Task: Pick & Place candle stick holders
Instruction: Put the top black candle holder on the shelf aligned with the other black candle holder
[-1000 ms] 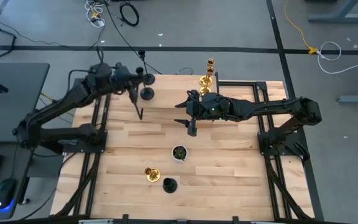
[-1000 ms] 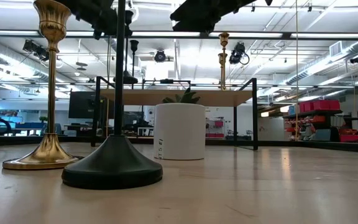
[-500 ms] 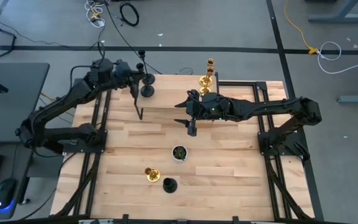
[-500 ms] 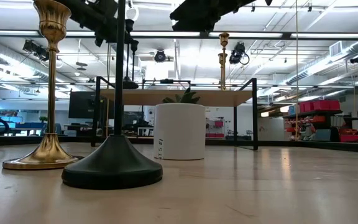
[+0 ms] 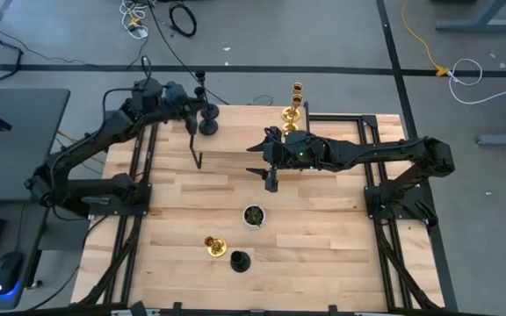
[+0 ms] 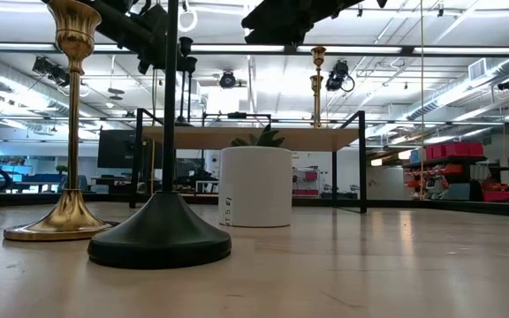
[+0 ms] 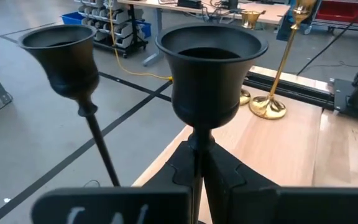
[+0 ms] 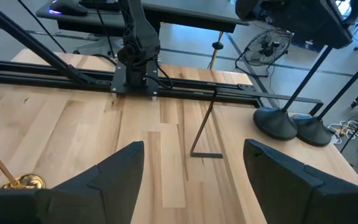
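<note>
High view: on the pale butcher-block table (image 5: 323,228), the left gripper (image 5: 191,114) sits at the far left corner, clamped on the stem of a matte black holder (image 5: 207,129) beside a second black holder (image 5: 201,79). The right gripper (image 5: 269,178) hovers mid-table, fingers apart and holding nothing. Two shiny gold holders (image 5: 292,110) stand at the far edge. Near the front, a gold holder (image 5: 213,245) and a black one (image 5: 239,260) stand just beside each other, with a small white-rimmed pot (image 5: 253,214) behind them.

Low view: flared round bases, brass (image 6: 58,225) and black (image 6: 160,237), fill the foreground before the white pot (image 6: 255,186).

Left wrist view: two flared black cups (image 7: 209,68) rise on thin stems.

Right wrist view: wide-spread fingers (image 8: 114,168) frame wood planks and two black bases (image 8: 294,126).
</note>
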### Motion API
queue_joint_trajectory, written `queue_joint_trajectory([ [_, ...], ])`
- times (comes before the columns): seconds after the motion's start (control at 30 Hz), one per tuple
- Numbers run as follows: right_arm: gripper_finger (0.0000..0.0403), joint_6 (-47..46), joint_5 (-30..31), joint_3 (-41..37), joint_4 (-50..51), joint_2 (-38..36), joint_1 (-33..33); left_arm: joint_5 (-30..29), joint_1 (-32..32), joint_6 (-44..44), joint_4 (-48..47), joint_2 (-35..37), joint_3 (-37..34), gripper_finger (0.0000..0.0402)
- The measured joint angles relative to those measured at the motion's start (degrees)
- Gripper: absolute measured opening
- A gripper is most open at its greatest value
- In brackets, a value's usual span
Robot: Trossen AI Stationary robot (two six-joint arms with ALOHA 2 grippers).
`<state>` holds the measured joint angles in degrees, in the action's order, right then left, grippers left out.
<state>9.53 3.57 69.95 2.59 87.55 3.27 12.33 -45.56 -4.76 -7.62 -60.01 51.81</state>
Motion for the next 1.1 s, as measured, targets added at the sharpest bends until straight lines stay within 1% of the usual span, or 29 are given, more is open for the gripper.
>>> queue_joint_trajectory([
  [0.17,0.0274,-0.01,0.0,0.0,0.0,0.0,0.0,1.12,-0.53,-0.21,0.0,0.0,0.0,0.0014],
  [1.1,0.0274,-0.01,0.0,0.0,-0.39,0.0,0.01,1.06,-1.9,-0.72,0.32,-0.38,0.0,0.0014],
])
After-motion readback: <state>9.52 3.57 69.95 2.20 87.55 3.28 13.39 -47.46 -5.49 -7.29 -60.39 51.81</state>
